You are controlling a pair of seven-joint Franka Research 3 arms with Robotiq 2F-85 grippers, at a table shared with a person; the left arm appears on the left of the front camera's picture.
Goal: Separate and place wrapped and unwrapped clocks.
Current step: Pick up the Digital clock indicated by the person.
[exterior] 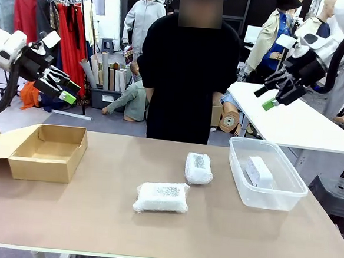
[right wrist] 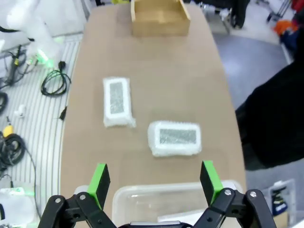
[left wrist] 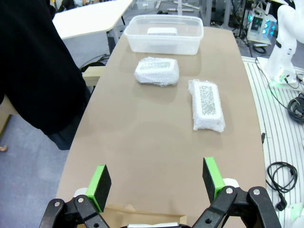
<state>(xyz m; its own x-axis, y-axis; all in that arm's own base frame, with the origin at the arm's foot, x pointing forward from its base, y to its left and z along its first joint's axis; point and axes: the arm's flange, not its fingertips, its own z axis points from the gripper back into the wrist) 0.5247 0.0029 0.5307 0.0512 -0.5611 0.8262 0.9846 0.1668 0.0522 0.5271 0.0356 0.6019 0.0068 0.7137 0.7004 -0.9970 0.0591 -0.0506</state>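
The left hand [exterior: 65,92] hangs high above the left end of the desk [exterior: 95,218], over the open cardboard box [exterior: 42,170]. Its two green-padded fingers are spread wide apart and hold nothing. The right hand [exterior: 267,99] hangs high above the right end, over the clear tub [exterior: 242,187], with its fingers just as wide apart and also holding nothing.

The bare clock [exterior: 259,170] lies inside the tub, below the right hand and well apart from it. The small bundle [exterior: 199,167] lies on the desk near the middle, just left of the tub. The long bundle [exterior: 162,197] lies nearer the robot's edge, close to the small one but not touching it. Both bundles sit between the two hands, well below them, and closer to the tub than to the box. In the left wrist view, both bundles lie beyond the fingertips, with the tub farther off.

A person [exterior: 187,77] in black stands at the far side of the desk.
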